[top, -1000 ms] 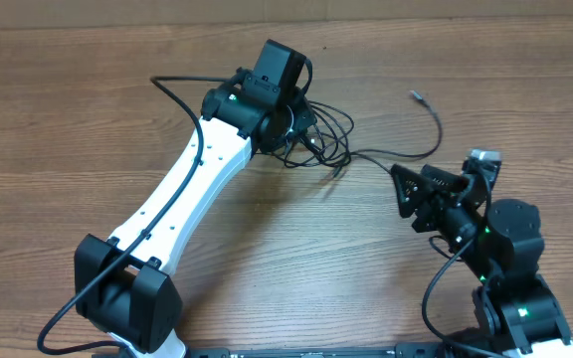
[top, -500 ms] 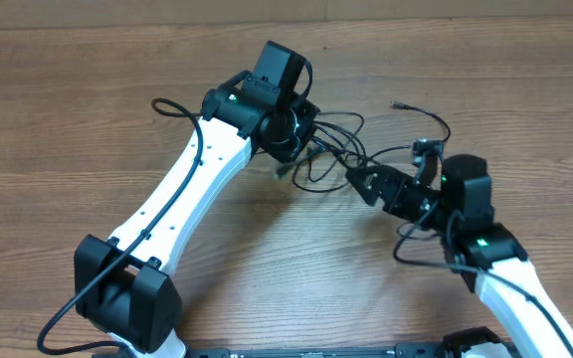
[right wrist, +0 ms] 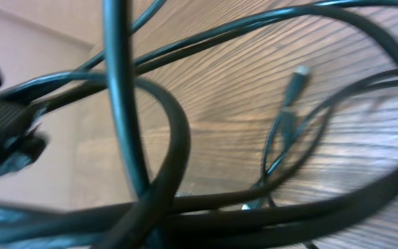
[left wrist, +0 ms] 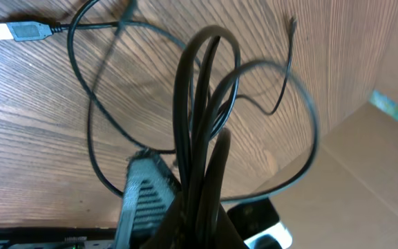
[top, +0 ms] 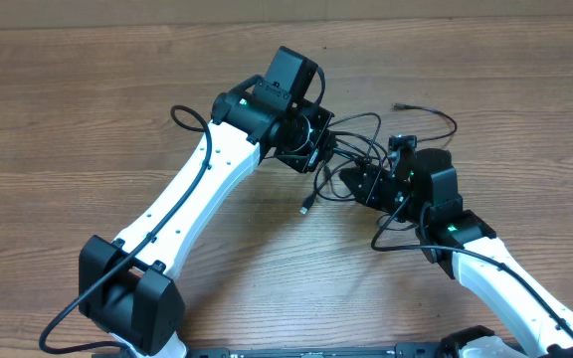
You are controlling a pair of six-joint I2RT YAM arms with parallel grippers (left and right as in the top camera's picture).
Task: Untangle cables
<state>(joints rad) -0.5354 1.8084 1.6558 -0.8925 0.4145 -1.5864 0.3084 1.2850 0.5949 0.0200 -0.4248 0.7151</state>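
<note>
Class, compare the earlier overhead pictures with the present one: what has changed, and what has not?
The right pincer swung left into the cables and closed, apparently on a strand. The left pincer shifted slightly right, dragging the tangle along. It kept its grip on the bundle throughout.

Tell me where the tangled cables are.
Overhead, the cables bunch just right of table centre between the left gripper and the right gripper, with one plug end lying toward the near edge.

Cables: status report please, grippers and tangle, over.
Left gripper shut on cables, loops bunched. Right gripper shut inside the tangle, hold unclear. One plug end trails loose; both arms close together.
</note>
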